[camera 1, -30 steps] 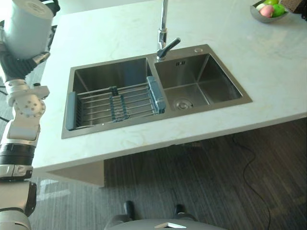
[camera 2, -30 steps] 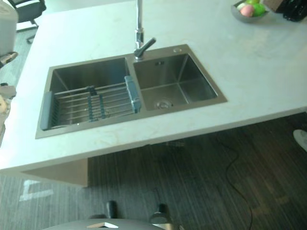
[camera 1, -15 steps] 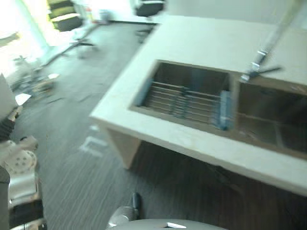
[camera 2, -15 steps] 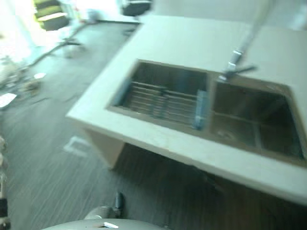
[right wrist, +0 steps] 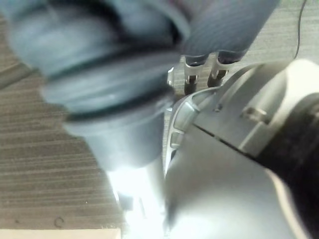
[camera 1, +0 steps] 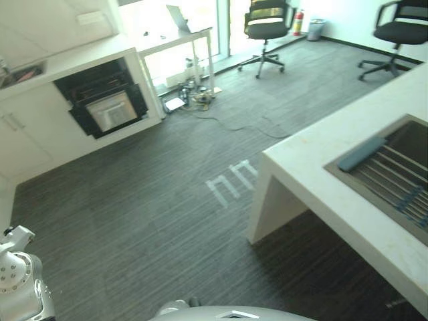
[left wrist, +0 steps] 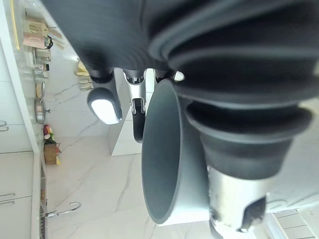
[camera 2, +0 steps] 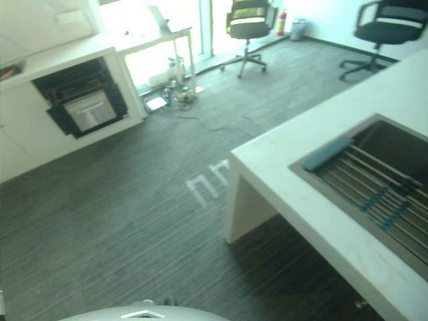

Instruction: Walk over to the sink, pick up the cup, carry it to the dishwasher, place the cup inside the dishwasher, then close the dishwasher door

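**One cup, in your left hand**

Your left hand [left wrist: 137, 112] has its fingers curled around the outside of the pale grey round cup [left wrist: 159, 159] — it looks stiff, light and smooth, so likely slippery. Grip around the wall, not the lip alone. The black built-in appliance [camera 1: 100, 107] in the white cabinets [camera 1: 27, 140] is probably the dishwasher. Your right hand [right wrist: 191, 75] shows in its wrist view; its state I cannot tell.

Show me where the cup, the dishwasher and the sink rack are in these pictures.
cup [left wrist: 159, 159], left wrist view, on its dark inner wall.
dishwasher [camera 1: 110, 110], left eye view, on the pale panel.
sink rack [camera 2: 354, 175], right eye view, on its metal bars.
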